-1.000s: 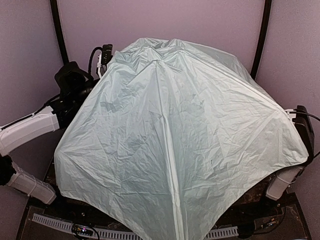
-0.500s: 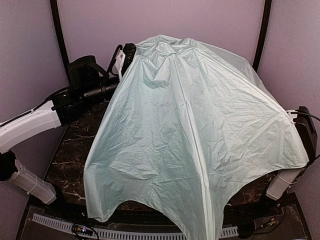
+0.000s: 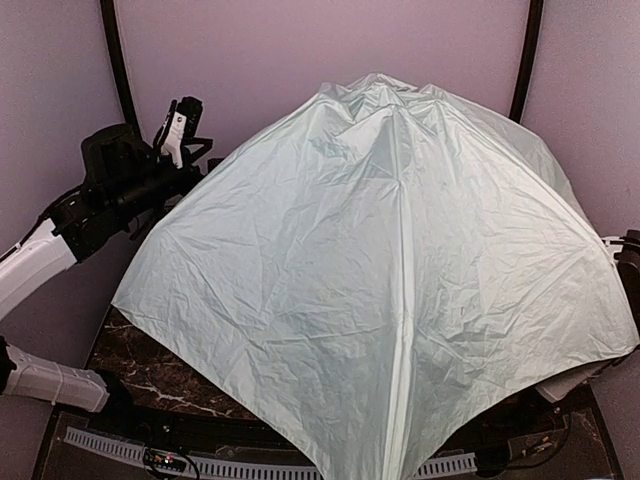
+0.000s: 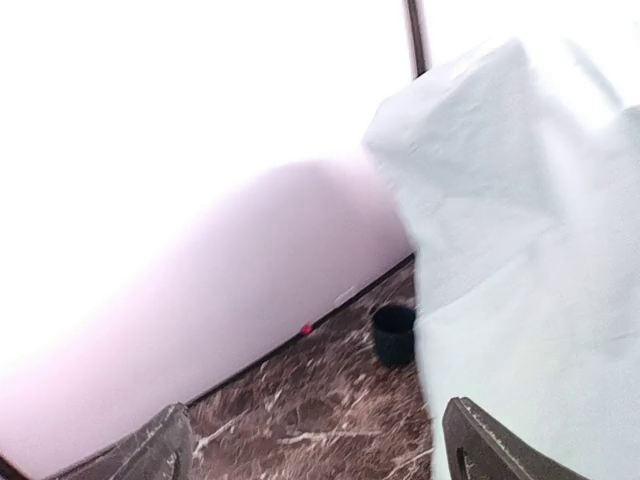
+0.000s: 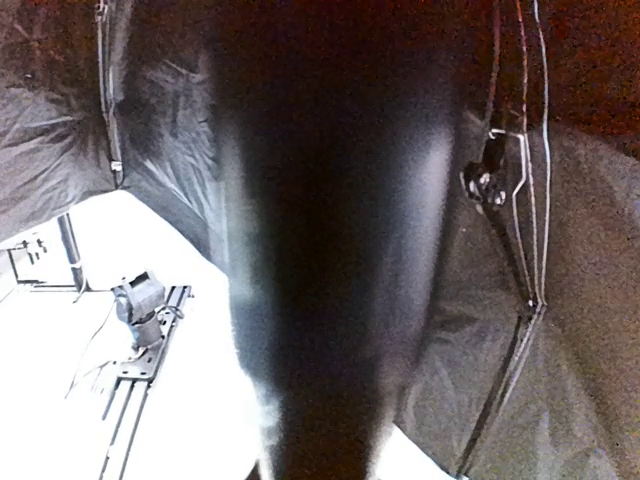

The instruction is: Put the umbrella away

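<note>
Open umbrella [image 3: 400,280] swallowing most of the worktop [image 3: 150,365]
Left end effector [image 3: 180,118] gapes wide, empty, just off its left edge; right end effector is clamped shut underneath, can't tell on what. Dark cup [image 4: 394,333] sits nearby.

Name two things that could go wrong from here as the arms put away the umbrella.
The open umbrella hides most of the table from the top camera, so moves beneath it may go unseen. The dark cup seems to stand near the canopy edge; swinging fabric could knock it over.
</note>
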Tool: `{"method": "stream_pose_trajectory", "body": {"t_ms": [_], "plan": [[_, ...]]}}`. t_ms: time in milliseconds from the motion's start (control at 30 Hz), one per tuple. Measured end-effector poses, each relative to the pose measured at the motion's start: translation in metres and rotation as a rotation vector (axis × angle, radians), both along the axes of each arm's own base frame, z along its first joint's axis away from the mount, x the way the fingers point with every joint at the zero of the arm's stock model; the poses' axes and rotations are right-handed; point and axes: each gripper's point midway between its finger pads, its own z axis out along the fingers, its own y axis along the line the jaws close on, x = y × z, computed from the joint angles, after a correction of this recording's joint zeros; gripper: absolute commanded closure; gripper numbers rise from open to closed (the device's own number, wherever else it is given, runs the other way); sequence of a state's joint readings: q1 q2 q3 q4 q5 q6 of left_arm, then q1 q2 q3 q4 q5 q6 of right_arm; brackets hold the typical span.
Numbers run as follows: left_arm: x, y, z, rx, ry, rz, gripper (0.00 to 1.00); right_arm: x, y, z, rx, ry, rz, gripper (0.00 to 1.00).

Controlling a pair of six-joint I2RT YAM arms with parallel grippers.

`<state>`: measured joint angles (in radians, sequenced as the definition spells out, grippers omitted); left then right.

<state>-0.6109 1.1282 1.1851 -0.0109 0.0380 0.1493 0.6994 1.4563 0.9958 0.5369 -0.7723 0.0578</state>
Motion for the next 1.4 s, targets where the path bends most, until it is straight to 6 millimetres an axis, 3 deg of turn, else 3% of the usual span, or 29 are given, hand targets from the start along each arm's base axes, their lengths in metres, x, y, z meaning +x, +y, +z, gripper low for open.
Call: {"method": "stream_pose_trajectory", "body": {"t_ms": [267,433,667,967,1000,1067,1167,1200,1233,1400], "plan": [[-0.079,-0.010,0.059,-0.101,-0.118,-0.306,0.11,0.023,-0.004,-0.009,-0.032,0.016,-0.115,1.00],[-0.109,-0.009,0.063,-0.079,-0.127,-0.396,0.04,0.050,-0.020,-0.015,-0.048,0.052,-0.217,1.00],[-0.124,0.003,0.031,0.008,-0.123,-0.394,0.01,0.067,-0.038,-0.014,-0.050,0.063,-0.273,1.00],[-0.095,0.012,0.005,0.123,-0.104,-0.259,0.04,0.059,-0.056,0.020,-0.035,0.005,-0.247,1.00],[-0.093,0.011,0.001,0.130,-0.094,-0.258,0.07,0.057,-0.057,0.024,-0.036,-0.007,-0.244,1.00],[-0.092,0.009,-0.007,0.142,-0.067,-0.267,0.22,0.054,-0.059,0.029,-0.035,-0.026,-0.240,1.00],[-0.096,0.004,-0.014,0.147,-0.037,-0.311,0.65,0.051,-0.061,0.031,-0.044,-0.038,-0.239,1.00],[-0.098,0.002,-0.017,0.147,-0.026,-0.327,0.86,0.051,-0.061,0.030,-0.048,-0.037,-0.239,1.00],[-0.099,0.001,-0.019,0.150,-0.019,-0.337,0.97,0.051,-0.061,0.030,-0.052,-0.035,-0.239,1.00],[-0.105,-0.004,-0.024,0.147,0.000,-0.384,1.00,0.053,-0.063,0.028,-0.069,-0.032,-0.245,1.00]]}}
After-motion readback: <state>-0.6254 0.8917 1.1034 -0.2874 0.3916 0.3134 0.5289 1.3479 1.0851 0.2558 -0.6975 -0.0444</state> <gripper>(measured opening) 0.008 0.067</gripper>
